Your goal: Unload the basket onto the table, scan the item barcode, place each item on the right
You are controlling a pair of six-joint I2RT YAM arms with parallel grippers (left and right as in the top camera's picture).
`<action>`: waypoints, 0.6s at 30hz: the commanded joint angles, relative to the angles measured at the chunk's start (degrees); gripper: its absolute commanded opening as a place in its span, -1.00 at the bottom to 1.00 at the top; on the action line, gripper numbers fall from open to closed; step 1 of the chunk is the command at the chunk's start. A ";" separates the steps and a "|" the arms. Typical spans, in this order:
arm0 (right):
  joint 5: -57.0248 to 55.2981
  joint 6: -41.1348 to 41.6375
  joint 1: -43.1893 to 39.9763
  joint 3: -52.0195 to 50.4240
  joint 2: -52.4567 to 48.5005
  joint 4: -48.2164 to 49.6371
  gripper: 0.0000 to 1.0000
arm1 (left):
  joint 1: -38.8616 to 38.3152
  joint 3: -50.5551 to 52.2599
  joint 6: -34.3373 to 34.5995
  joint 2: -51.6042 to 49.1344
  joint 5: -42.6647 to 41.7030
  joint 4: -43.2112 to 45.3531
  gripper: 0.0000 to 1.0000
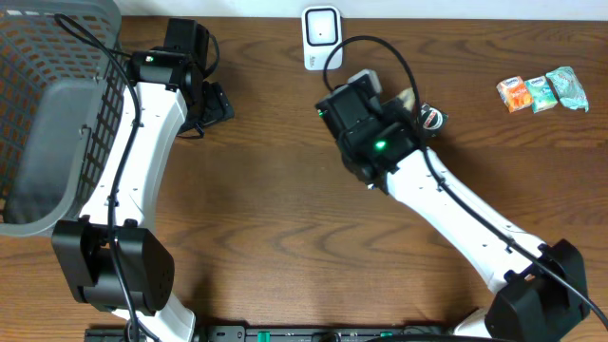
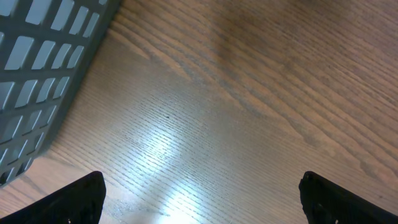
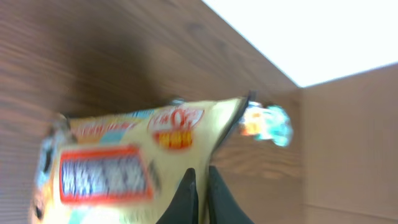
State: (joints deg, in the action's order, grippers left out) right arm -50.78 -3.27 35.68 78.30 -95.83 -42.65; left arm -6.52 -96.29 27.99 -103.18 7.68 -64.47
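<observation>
The item is a yellow snack packet (image 3: 124, 165) with red and orange labels, blurred in the right wrist view. My right gripper (image 3: 200, 190) is shut on the packet's right edge and holds it above the wooden table. From overhead only a sliver of the packet (image 1: 410, 97) shows past the right arm, just right of and below the white scanner (image 1: 321, 36) at the table's back edge. No barcode is readable. My left gripper (image 1: 215, 101) is open beside the basket; its dark fingertips (image 2: 81, 199) stand far apart over bare wood, with nothing between them.
A grey plastic basket (image 1: 47, 114) fills the table's left end, and its wall (image 2: 37, 74) shows in the left wrist view. Three small snack packets (image 1: 541, 92) lie at the back right. A black cable (image 1: 380, 47) loops near the scanner.
</observation>
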 commanded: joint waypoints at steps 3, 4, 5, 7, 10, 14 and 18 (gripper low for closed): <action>3.56 -2.10 -5.29 -0.66 0.24 0.52 -0.97 | 0.20 -0.20 -0.98 0.28 0.72 -0.20 0.95; 5.42 -2.08 -5.70 -0.90 0.02 0.52 -0.97 | 0.20 -0.20 -0.98 0.28 0.72 -0.20 0.95; 8.59 -1.29 -6.40 -1.46 -0.57 0.44 -0.97 | 0.20 -0.20 -0.98 0.28 0.72 -0.20 0.96; 11.21 2.89 -6.88 -2.03 -1.49 -0.09 -0.98 | 0.20 -0.20 -0.98 0.28 0.72 -0.20 0.96; 17.97 11.87 -6.73 -2.01 -1.60 -1.09 -0.95 | 0.20 -0.20 -0.98 0.28 0.72 -0.20 0.96; 41.00 11.98 -6.56 -2.03 -1.86 0.48 -0.04 | 0.20 -0.20 -0.98 0.28 0.72 -0.20 0.95; 42.49 21.14 -6.08 -2.03 -4.17 1.31 0.92 | 0.20 -0.20 -0.98 0.28 0.72 -0.20 0.96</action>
State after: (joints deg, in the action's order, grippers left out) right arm -16.12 7.27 29.02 76.49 -97.49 -41.43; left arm -6.52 -96.29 27.99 -103.18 7.68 -64.49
